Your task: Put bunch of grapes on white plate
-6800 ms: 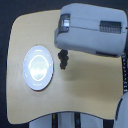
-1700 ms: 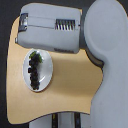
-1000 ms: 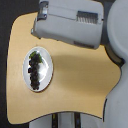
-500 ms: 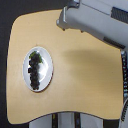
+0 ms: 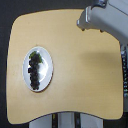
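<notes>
Resting: bunch of grapes [image 5: 34,70] on white plate [image 5: 47,64] | hand: state cannot be told | writing: none legible

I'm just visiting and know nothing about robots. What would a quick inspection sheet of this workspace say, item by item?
Surface: light wooden table with rounded corners.
Job's things: grapes lie on the white plate, near the exterior view's left edge of the table.
Clutter: nothing seen.
Grippers: only the grey arm shows, at the view's upper right, away from the plate; its gripper is partly in view.
Cables: a dark one at the view's right edge, beside the table.
Surroundings: dark floor around the table; pale base parts below its near edge, too blurred to identify.
</notes>
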### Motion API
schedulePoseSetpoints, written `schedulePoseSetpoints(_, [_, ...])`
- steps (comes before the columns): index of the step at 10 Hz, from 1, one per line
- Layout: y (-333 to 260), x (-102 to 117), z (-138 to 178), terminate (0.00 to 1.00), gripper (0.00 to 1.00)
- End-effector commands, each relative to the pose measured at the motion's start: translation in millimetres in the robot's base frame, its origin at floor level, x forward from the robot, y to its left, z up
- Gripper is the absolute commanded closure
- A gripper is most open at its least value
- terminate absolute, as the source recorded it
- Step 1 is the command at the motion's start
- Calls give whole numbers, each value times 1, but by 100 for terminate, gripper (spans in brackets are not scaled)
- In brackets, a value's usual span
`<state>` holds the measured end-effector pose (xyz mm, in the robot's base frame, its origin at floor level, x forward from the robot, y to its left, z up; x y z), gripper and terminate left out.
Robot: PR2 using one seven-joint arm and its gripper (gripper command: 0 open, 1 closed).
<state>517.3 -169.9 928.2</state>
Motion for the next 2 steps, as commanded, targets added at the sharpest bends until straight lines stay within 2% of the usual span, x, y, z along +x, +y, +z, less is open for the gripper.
schedulePoseSetpoints(1, [-63, -17, -2, 0, 0])
schedulePoseSetpoints(2, [-68, -18, -3, 100, 0])
